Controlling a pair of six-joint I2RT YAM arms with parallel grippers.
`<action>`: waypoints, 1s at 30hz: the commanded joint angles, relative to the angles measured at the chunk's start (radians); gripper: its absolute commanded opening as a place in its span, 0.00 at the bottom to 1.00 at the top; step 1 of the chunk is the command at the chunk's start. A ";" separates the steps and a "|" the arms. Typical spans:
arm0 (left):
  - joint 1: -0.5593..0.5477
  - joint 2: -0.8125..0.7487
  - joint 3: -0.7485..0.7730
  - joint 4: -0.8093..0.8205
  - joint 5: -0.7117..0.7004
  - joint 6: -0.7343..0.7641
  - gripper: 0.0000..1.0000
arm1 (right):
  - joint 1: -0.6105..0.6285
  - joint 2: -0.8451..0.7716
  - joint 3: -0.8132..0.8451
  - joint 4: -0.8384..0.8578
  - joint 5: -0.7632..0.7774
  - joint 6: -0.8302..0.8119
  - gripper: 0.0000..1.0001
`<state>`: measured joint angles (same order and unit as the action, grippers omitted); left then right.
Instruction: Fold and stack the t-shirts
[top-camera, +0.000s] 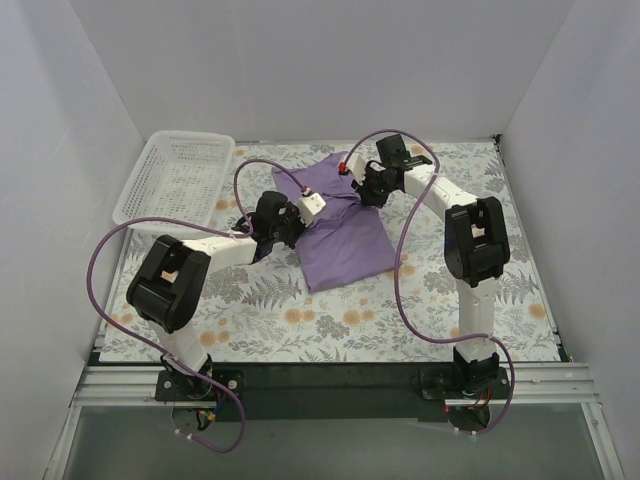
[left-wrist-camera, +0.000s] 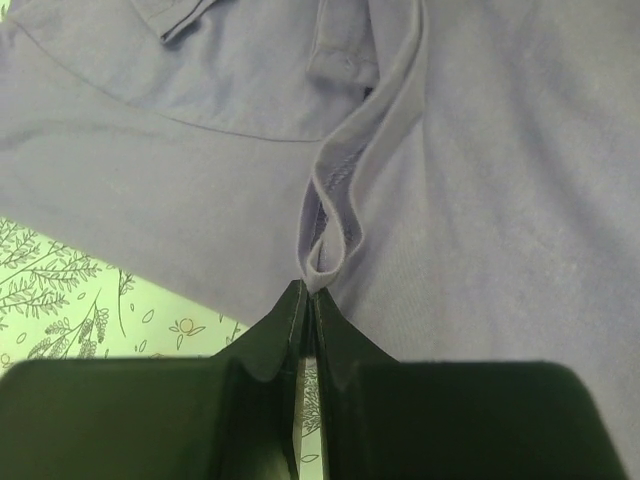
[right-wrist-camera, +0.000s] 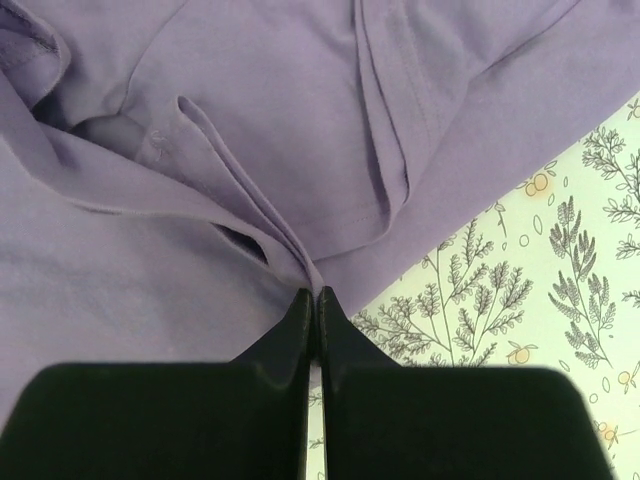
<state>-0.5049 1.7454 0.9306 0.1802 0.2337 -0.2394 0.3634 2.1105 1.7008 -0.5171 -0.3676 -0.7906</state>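
Observation:
A purple t-shirt (top-camera: 340, 232) lies partly folded on the floral tablecloth at the table's middle. My left gripper (top-camera: 290, 228) is at the shirt's left edge, shut on a pinched fold of its fabric (left-wrist-camera: 322, 262). My right gripper (top-camera: 368, 190) is at the shirt's far right side, shut on a pinch of fabric (right-wrist-camera: 310, 272) near a hemmed edge (right-wrist-camera: 395, 150). Both wrist views are filled with purple cloth.
A white plastic basket (top-camera: 175, 178) stands at the far left. The floral tablecloth (top-camera: 330, 320) covers the table, and white walls close in on three sides. Purple cables loop over both arms.

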 joint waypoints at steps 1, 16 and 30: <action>0.011 0.014 0.048 0.012 -0.063 -0.014 0.00 | 0.006 0.029 0.066 0.048 0.001 0.040 0.05; 0.016 -0.263 0.119 -0.102 -0.135 -0.184 0.72 | -0.093 -0.312 -0.183 0.095 -0.138 0.124 0.78; -0.242 -0.757 -0.400 -0.231 0.030 -0.296 0.68 | -0.308 -1.029 -1.044 -0.044 -0.752 -0.387 0.84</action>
<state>-0.6544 1.0447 0.5739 -0.0124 0.3050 -0.5720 0.1154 1.1481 0.7166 -0.5442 -0.9913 -1.0653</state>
